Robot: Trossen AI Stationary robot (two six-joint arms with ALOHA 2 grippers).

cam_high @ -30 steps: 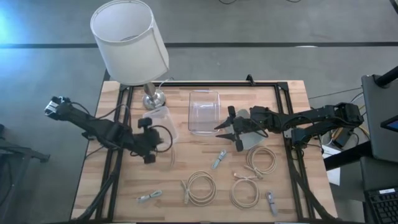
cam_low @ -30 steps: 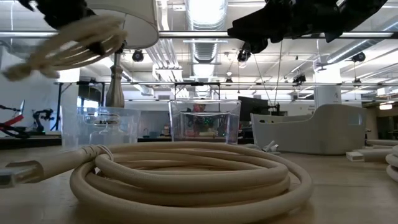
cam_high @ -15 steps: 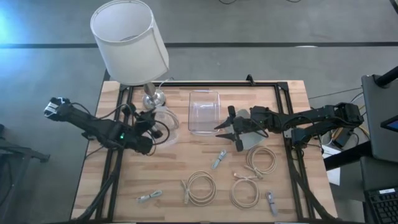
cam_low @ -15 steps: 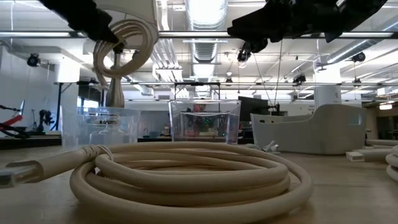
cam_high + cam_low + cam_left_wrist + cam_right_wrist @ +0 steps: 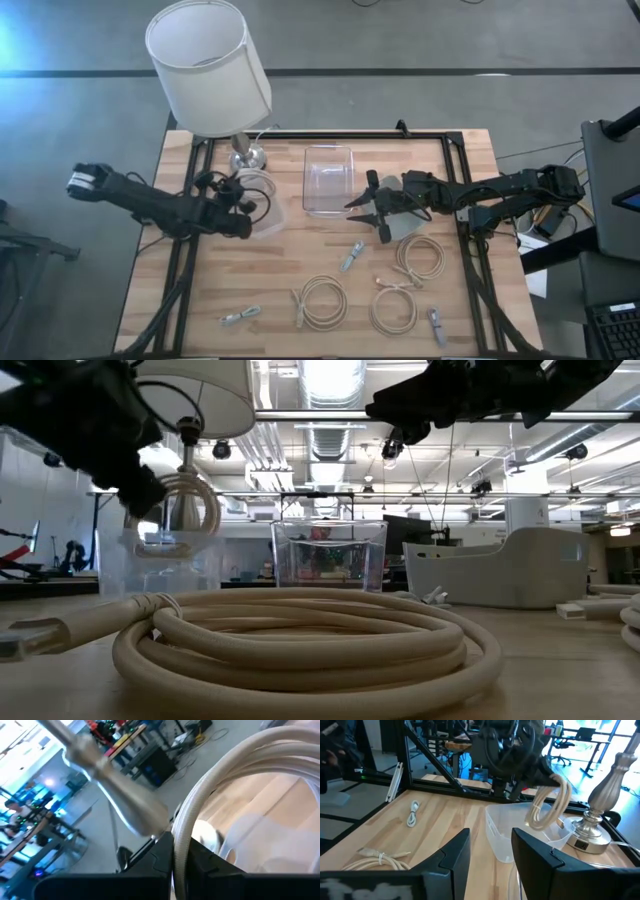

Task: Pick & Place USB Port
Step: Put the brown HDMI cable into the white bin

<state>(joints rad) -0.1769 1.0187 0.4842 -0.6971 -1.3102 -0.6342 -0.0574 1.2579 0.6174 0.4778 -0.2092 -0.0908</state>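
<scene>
Wooden table (image 5: 300, 265): left gripper (image 5: 243, 210) clamping coiled cable (image 5: 190, 510) over clear bin (image 5: 262, 203); right gripper (image 5: 365, 212) partly open.

A cream coiled cable (image 5: 548, 804) hangs upright, pinched at its top edge, right over the open clear bin (image 5: 520, 834) beside the lamp base. More cream coils (image 5: 321, 301) and loose USB connectors (image 5: 351, 256) lie flat, scattered across the wooden tabletop's near half.

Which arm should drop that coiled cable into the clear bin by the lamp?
Left. Its tool already holds the coiled cable directly over the clear bin. The right tool hangs open near the other container, carrying nothing.
</scene>
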